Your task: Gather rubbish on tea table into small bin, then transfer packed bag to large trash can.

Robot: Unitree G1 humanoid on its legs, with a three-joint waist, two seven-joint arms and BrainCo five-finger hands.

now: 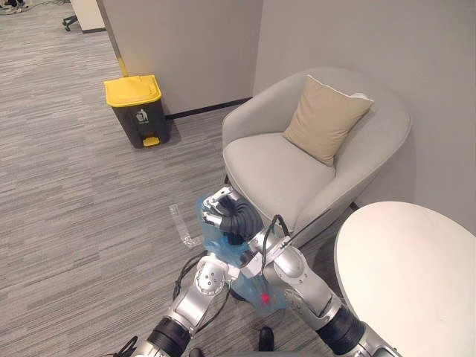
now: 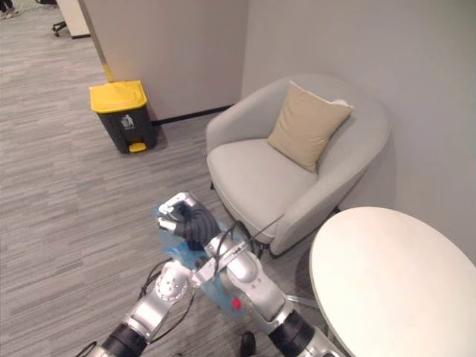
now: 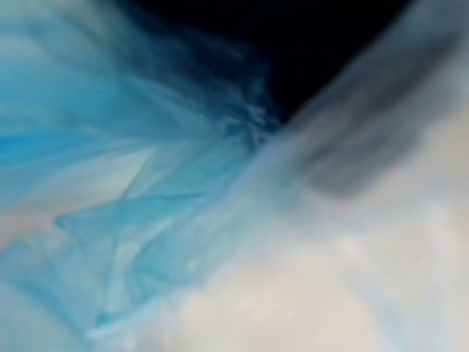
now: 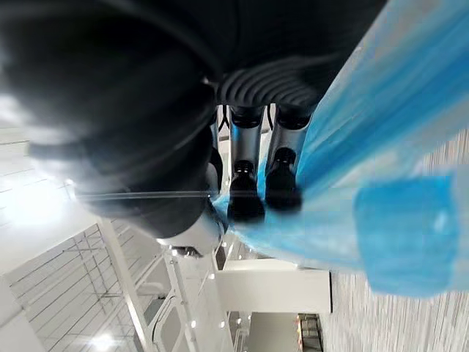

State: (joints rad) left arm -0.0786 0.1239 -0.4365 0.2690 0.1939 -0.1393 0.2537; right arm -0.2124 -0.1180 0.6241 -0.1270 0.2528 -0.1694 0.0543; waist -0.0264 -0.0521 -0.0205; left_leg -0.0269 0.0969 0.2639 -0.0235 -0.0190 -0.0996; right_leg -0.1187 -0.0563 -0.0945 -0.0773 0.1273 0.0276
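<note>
Left eye view: our right hand (image 1: 227, 216) clutches the translucent blue plastic bag (image 1: 253, 284); the yellow-lidded dark bin (image 1: 137, 111) stands far ahead-left.

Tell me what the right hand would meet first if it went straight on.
Likely nothing near: the right hand, clutching the bag, points across floor toward the trash can, though depth is unclear.

Through both head eyes we are looking down, sharing the armchair (image 1: 297, 171), yellow-lidded bin (image 1: 137, 108) and round table (image 1: 409, 268). Our left wrist camera is sitting right against the blue bag (image 3: 146, 220); the right is looking past its fingertips (image 4: 245, 202), bag just beside them.
</note>
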